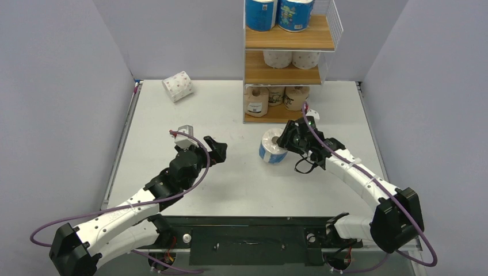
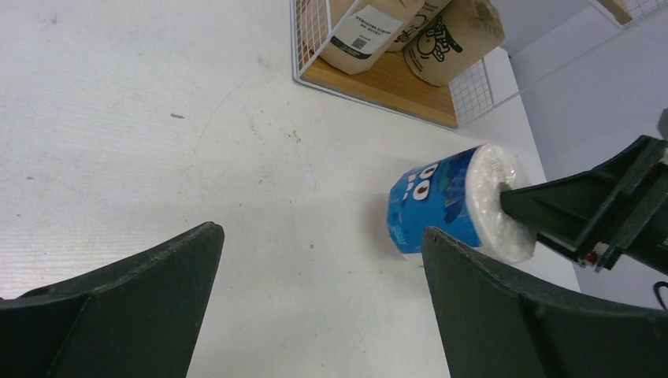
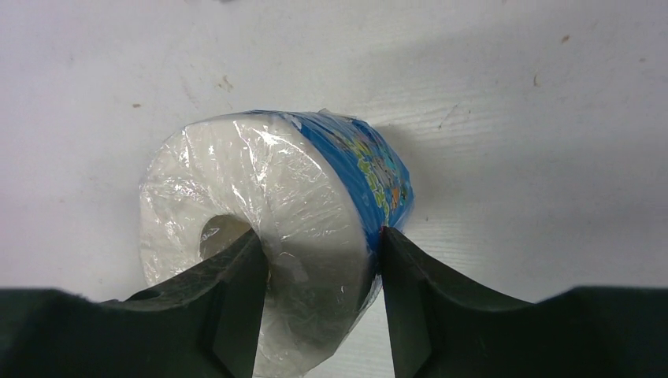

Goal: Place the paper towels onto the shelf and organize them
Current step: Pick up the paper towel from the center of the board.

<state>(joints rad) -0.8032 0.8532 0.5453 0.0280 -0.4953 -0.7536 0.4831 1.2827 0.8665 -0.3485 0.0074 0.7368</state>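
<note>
A blue-wrapped paper towel roll is held tilted over the table in front of the shelf. My right gripper is shut on it, one finger in the core and one outside the wrap; the right wrist view shows the roll between the fingers. My left gripper is open and empty to the roll's left; its view shows the roll. A white pink-dotted roll lies at the far left. The shelf holds two blue rolls on top, two white rolls in the middle and three brown rolls at the bottom.
Grey walls close in the table on the left, back and right. The shelf's white mesh side sticks out at the upper right. In the left wrist view the bottom board and brown rolls stand just beyond the blue roll.
</note>
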